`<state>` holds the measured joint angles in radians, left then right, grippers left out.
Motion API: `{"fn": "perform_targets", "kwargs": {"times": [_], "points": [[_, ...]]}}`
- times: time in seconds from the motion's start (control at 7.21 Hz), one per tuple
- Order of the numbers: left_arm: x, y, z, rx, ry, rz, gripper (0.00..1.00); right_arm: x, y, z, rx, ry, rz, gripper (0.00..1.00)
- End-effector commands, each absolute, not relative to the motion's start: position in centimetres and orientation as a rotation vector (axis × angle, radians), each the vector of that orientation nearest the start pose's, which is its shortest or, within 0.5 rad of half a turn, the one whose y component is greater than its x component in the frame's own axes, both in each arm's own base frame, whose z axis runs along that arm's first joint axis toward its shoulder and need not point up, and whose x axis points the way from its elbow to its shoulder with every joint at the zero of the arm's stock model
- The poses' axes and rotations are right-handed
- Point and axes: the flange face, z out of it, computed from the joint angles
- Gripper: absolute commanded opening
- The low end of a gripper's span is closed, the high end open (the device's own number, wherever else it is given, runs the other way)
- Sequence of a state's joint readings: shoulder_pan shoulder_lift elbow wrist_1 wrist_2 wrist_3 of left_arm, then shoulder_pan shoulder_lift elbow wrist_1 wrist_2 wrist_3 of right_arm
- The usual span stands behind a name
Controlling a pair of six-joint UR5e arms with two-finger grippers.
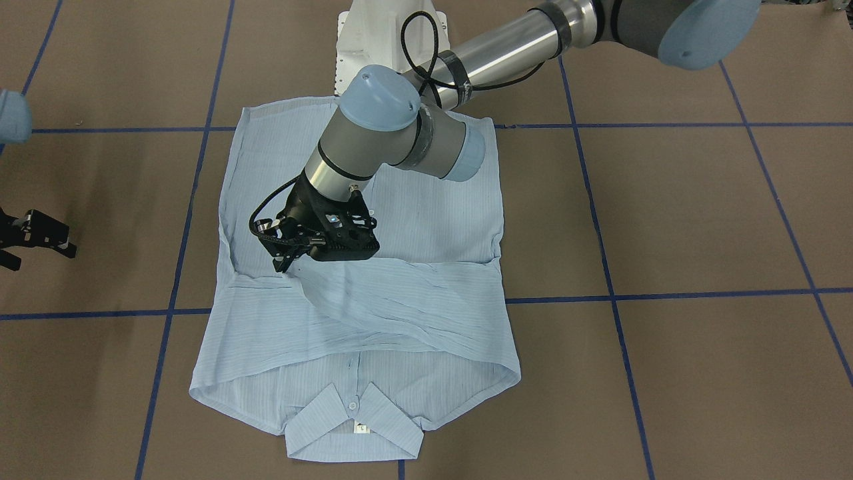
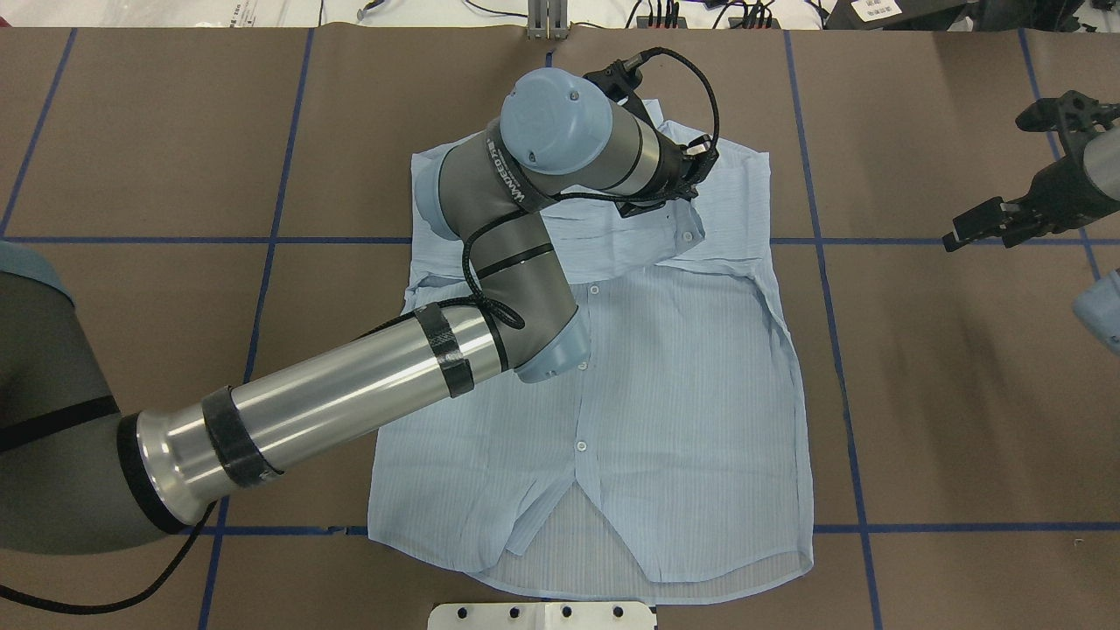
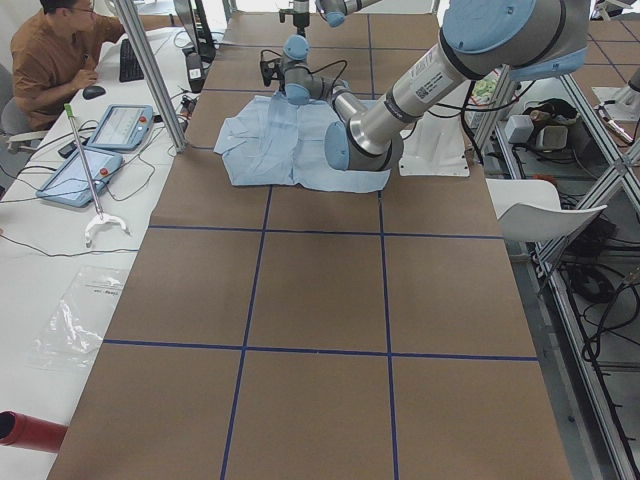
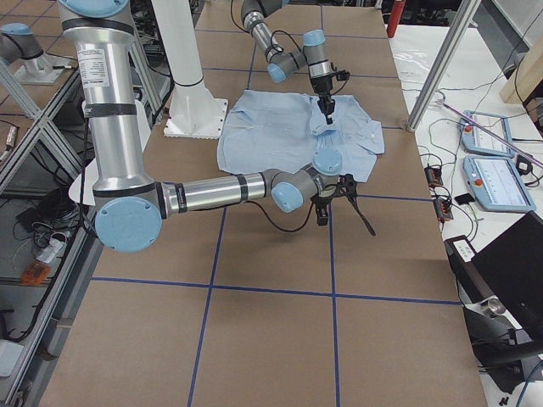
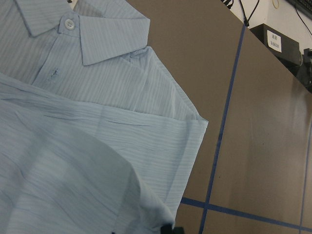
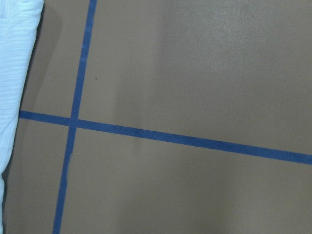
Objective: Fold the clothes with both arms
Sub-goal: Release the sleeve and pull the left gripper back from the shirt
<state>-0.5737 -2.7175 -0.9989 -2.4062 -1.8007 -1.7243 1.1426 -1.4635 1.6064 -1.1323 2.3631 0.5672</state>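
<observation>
Cloth of crinkled pale-blue shirt (image 1: 426, 213), part-folded, pinched by left gripper (image 1: 285, 261); right gripper (image 1: 40, 252) splayed.

Light-blue striped shirt (image 1: 426, 313) lies flat on the table (image 1: 700, 220), front up and buttoned. Collar (image 1: 353, 427) at the far side, hem at the robot's base. A fold of fabric lies across the chest below the collar. Left arm (image 1: 393, 143) reaches over the shirt; left gripper (image 1: 286, 257) points down, pinching the cuff end of the folded-over sleeve. Right arm (image 4: 212, 191) is low, off to the side; right gripper (image 2: 989, 223) is spread, empty, clear of the shirt.
</observation>
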Motion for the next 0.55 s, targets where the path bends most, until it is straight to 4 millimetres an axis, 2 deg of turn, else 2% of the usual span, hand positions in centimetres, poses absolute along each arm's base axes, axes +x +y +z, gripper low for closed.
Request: {"fn": "perform_targets", "kwargs": {"times": [0.0, 0.14, 0.28, 0.42], "points": [[64.8, -52.4, 3.8, 0.135, 1.488, -0.425, 0.80, -17.7, -53.2, 52.1, 0.120, -0.953, -0.102, 1.00], [64.8, -52.3, 3.8, 0.138, 1.491, -0.417, 1.00, -17.8, -53.4, 51.9, 0.123, -0.956, -0.105, 1.00], [64.4, -52.4, 3.7, 0.143, 1.495, -0.417, 1.00, -18.0, -53.4, 51.4, 0.126, -0.960, -0.100, 1.00], [64.1, -52.4, 4.4, 0.141, 1.486, -0.414, 1.00, -18.5, -53.8, 49.8, 0.121, -0.976, -0.063, 1.00]]}}
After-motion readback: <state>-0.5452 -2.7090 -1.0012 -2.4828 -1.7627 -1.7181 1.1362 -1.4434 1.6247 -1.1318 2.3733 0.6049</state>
